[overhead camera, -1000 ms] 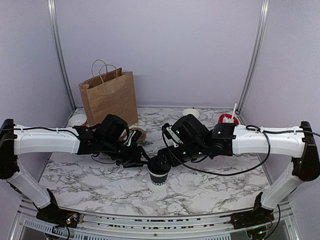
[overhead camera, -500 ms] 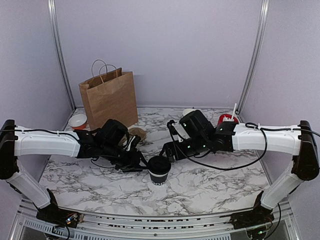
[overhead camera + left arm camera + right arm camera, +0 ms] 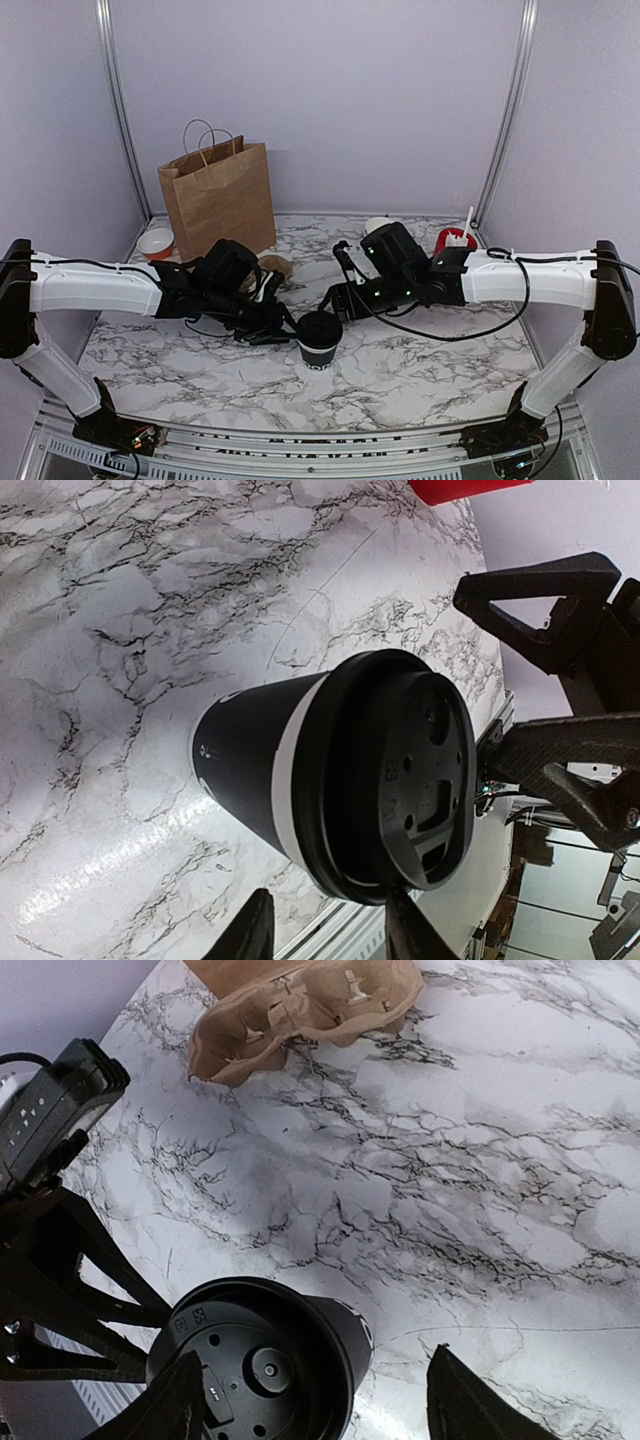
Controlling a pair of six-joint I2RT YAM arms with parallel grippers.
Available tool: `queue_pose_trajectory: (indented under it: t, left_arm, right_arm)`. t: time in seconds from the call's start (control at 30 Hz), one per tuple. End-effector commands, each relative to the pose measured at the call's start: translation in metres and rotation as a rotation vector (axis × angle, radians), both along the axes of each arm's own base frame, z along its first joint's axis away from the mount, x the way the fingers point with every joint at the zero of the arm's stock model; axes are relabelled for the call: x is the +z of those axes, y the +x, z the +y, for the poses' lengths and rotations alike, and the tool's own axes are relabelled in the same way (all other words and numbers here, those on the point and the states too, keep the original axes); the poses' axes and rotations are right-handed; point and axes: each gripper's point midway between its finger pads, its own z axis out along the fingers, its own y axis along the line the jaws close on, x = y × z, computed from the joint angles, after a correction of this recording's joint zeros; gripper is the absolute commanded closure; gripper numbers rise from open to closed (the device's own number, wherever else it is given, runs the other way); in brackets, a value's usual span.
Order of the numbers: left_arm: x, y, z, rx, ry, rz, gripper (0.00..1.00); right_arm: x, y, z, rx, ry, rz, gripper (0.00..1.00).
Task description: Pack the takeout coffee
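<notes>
The takeout coffee point(image 3: 318, 340), lid on, stands upright on the marble table point(image 3: 430, 375) near the middle of its front part, between the two arms. Left gripper point(image 3: 284, 326): jaws partly open and holding nothing, tips just beside the cup's left side. Right gripper point(image 3: 336, 300): jaws spread wide above and behind the lid, gripping nothing

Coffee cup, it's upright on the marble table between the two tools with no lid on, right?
No: the left wrist view shows its black lid on. The coffee cup is upright on the marble table between the left tool and right tool.
</notes>
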Motion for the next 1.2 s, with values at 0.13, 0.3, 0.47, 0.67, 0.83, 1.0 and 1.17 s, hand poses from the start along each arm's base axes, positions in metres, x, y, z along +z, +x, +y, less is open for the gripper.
queue_pose_trajectory:
  t: [0.13, 0.3, 0.47, 0.67, 0.83, 1.0, 1.17]
  left_arm:
    - [-0.004, 0.0, -0.005, -0.003, 0.001, 0.002, 0.64]
    - [-0.009, 0.0, -0.005, -0.001, 0.011, 0.009, 0.67]
    - [-0.009, 0.002, -0.005, 0.0, 0.014, 0.005, 0.68]
    - [-0.011, 0.003, -0.007, -0.002, 0.023, 0.004, 0.71]
    - [-0.01, 0.006, -0.007, 0.0, 0.028, -0.003, 0.72]
    - [-0.012, 0.006, -0.008, -0.002, 0.037, -0.002, 0.72]
    - [-0.011, 0.008, -0.008, -0.003, 0.041, -0.006, 0.73]
  right_arm:
    - [-0.012, -0.002, -0.003, -0.019, 0.002, 0.023, 0.28]
    - [-0.017, -0.007, -0.008, -0.03, -0.022, 0.024, 0.29]
    - [-0.017, -0.013, -0.01, -0.042, -0.047, 0.012, 0.3]
    - [-0.017, -0.018, -0.009, -0.045, -0.059, 0.007, 0.3]
    - [-0.016, -0.022, -0.008, -0.051, -0.069, 0.002, 0.3]
    - [-0.017, -0.025, -0.009, -0.054, -0.077, 0.002, 0.31]
    - [-0.018, -0.028, -0.009, -0.06, -0.085, 0.001, 0.31]
